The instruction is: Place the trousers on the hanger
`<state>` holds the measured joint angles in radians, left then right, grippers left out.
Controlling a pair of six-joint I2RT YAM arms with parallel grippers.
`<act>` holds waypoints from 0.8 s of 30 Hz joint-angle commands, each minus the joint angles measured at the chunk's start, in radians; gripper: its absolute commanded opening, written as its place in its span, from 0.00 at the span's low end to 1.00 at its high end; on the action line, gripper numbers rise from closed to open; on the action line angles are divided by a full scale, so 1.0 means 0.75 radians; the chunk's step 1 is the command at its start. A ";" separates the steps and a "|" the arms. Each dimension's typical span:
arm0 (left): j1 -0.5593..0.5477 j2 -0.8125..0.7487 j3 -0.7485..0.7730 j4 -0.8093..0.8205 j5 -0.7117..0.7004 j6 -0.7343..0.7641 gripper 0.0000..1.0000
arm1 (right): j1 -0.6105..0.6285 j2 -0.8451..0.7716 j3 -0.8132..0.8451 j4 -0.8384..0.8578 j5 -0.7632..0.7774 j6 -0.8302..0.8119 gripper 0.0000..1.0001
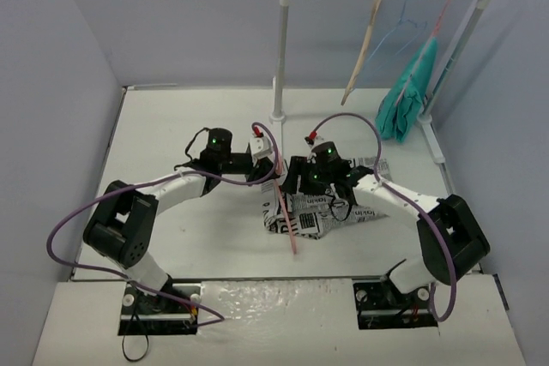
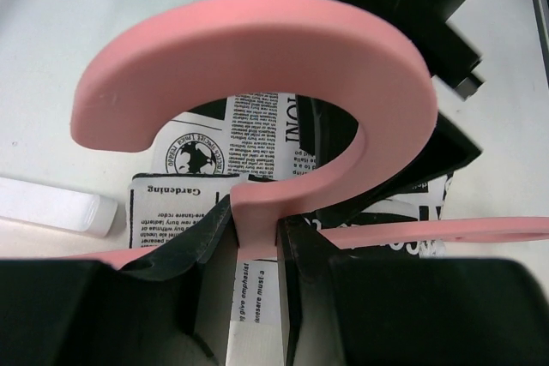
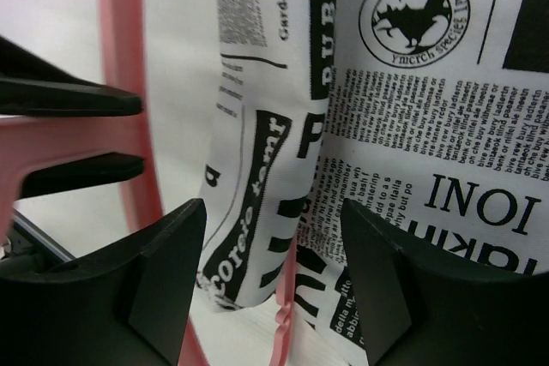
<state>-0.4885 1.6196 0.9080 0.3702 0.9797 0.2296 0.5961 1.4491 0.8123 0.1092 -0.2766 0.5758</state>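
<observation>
The trousers [image 1: 334,209], white with black newspaper print, lie bunched on the table between the arms. My left gripper [image 1: 269,174] is shut on the neck of the pink hanger [image 1: 288,220], whose bar runs down over the trousers' left edge. In the left wrist view the pink hook [image 2: 257,49] curves above the left gripper [image 2: 257,233], with the trousers [image 2: 257,126] beneath. My right gripper [image 1: 298,184] is open at the trousers' left edge. In the right wrist view the right gripper [image 3: 270,242] straddles a hanging fold of the trousers [image 3: 257,186], beside the pink hanger [image 3: 129,83].
A white clothes rack [image 1: 283,49] stands at the back right. It carries a tan hanger [image 1: 364,40], a thin blue wire hanger [image 1: 403,23] and a teal garment [image 1: 407,96]. The rack's left foot lies on the table behind the pink hanger.
</observation>
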 commanded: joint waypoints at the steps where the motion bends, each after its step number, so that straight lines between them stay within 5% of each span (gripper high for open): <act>1: 0.007 -0.027 0.044 -0.084 0.069 0.032 0.05 | -0.008 0.064 0.075 0.047 -0.053 0.007 0.62; 9: 0.009 -0.033 0.045 -0.083 0.083 0.035 0.05 | -0.009 0.193 0.083 0.160 -0.182 0.026 0.55; 13: 0.012 -0.044 0.045 -0.080 0.091 0.035 0.05 | -0.009 0.225 0.124 0.174 -0.217 0.019 0.36; 17: 0.021 -0.061 0.047 -0.081 0.099 0.031 0.05 | -0.009 0.202 0.164 0.167 -0.228 0.012 0.07; 24: 0.049 -0.133 0.064 -0.095 0.154 0.029 0.05 | 0.009 0.142 0.436 -0.040 -0.272 -0.083 0.00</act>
<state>-0.4695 1.5999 0.9123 0.3254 1.0120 0.2493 0.5974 1.6323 0.9976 0.1078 -0.4482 0.5639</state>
